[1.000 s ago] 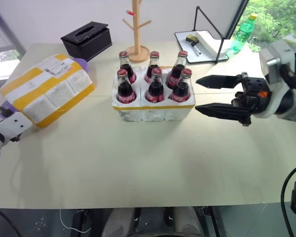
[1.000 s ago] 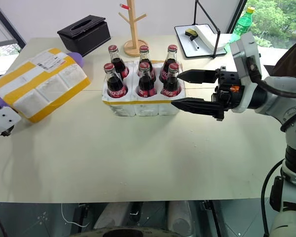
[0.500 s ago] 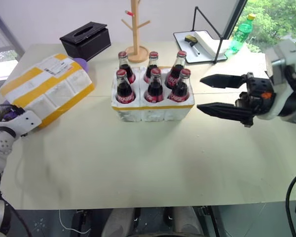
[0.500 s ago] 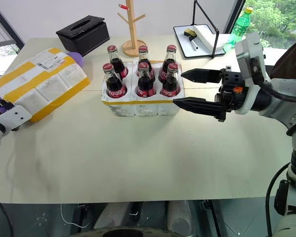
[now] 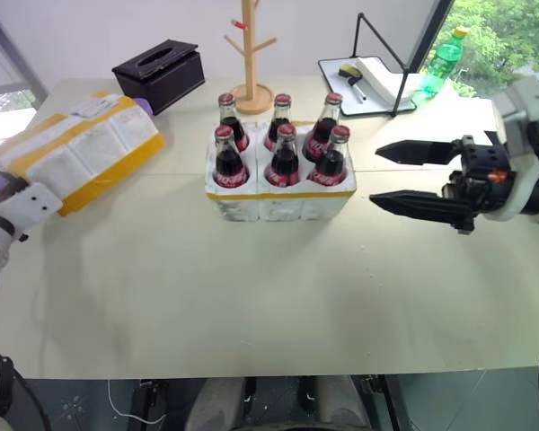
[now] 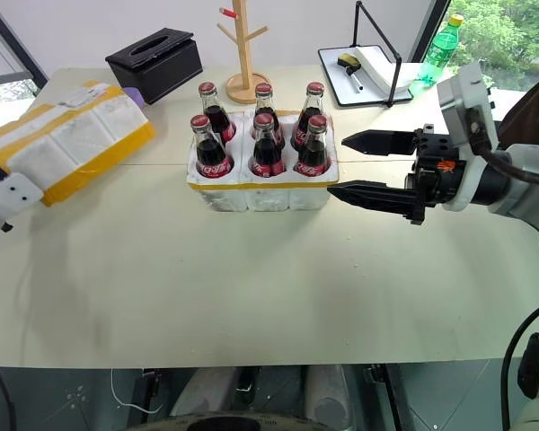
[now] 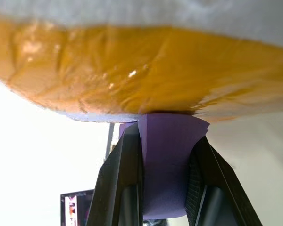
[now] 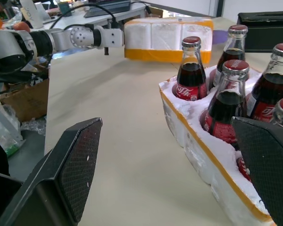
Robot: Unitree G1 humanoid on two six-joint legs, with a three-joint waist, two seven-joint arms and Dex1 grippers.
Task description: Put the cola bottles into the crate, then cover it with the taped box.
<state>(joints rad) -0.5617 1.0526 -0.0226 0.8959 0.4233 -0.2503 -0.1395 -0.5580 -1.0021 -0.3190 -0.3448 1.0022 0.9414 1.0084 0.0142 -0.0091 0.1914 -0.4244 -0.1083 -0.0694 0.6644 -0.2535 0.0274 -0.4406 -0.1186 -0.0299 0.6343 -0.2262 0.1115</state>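
Tissue box (image 5: 158, 71) and wooden rack (image 5: 251, 54) behind crate (image 5: 280, 193); left gripper (image 7: 164, 155) clamping taped box (image 5: 76, 151), right gripper (image 5: 404, 178) agape.

front: bare table (image 5: 251, 296) | back: wooden rack (image 5: 250, 54) (behind crate (image 5: 279, 193))

The scene is evenly lit by daylight from the windows behind, soft shadows are cast on the table (image 5: 251, 287), and the left wrist view's background is overexposed.

I see dark cola bottles (image 5: 281, 153) with red caps and labels in a white, yellow-banded crate (image 5: 279, 199), a white taped box (image 5: 76, 153) with yellow bands, on a cream tabletop (image 5: 251, 296)
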